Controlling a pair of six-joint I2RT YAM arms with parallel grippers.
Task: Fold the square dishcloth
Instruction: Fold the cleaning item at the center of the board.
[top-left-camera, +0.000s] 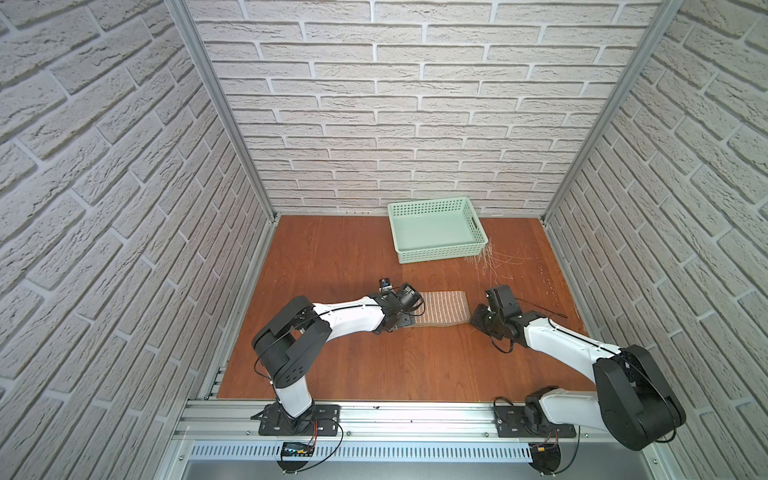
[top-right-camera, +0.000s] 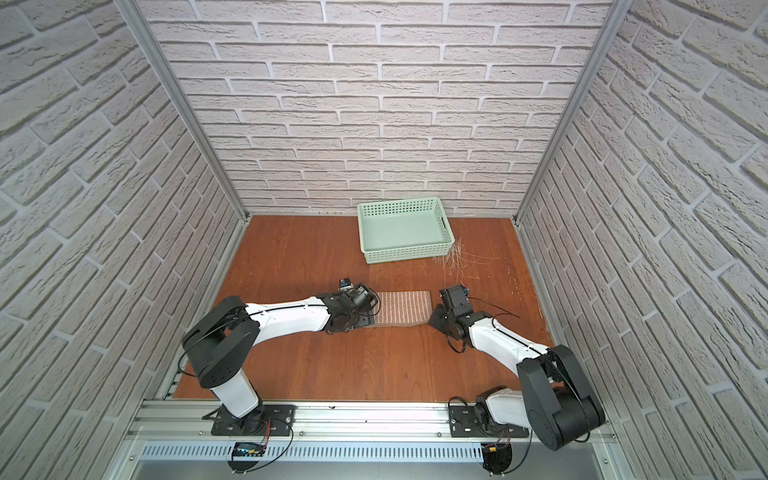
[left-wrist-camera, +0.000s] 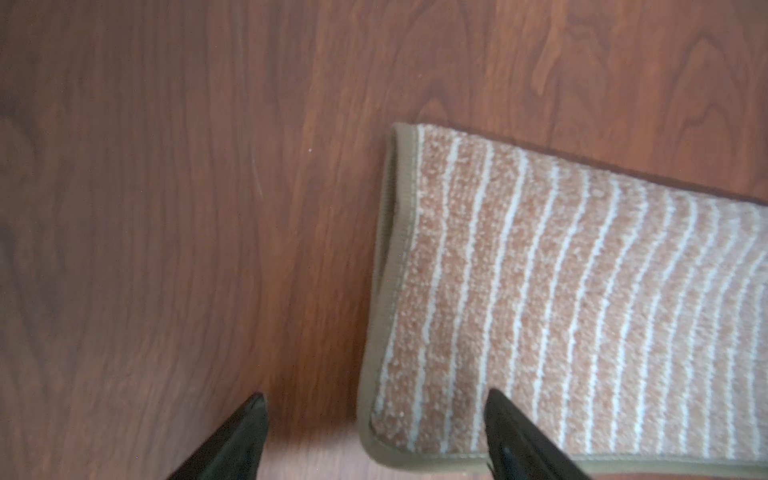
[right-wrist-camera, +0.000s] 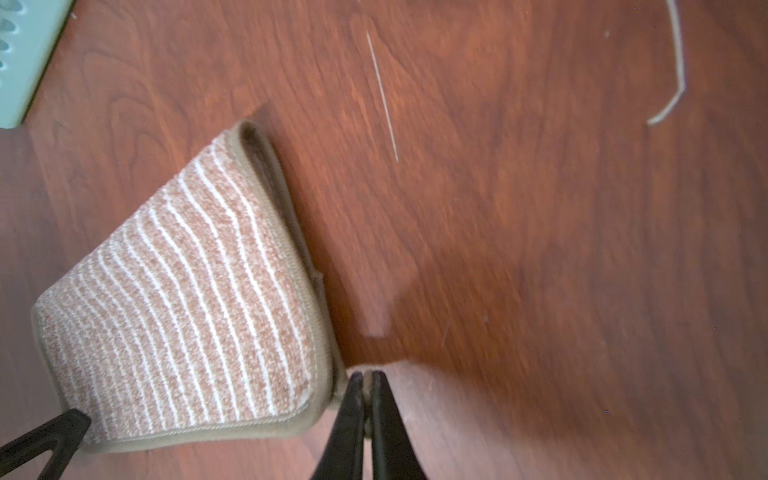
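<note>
Dishcloth is laid flat on the table, between the two arms and well apart from the basket at the back; a narrow strip, not a square, is seen in both top views; doubled hem layers are seen at both short ends in the wrist views, so the first fold is judged done. Right gripper is closed tight at the strip's near corner on its side; a small scrap of tan fabric is seen pinched between the tips; loop or hem cannot be told. Left gripper is spread wide, nothing gripped; the other near corner is straddled, one jaw over bare table, one over the striped face. Left to do, as judged: that corner to be pinched; one short end to be carried over onto the other, so the strip is halved; edges to be squared. Roughly halfway is estimated. Risk noted: only the top layer may be caught, so the layers could be peeled apart on lifting.
</note>
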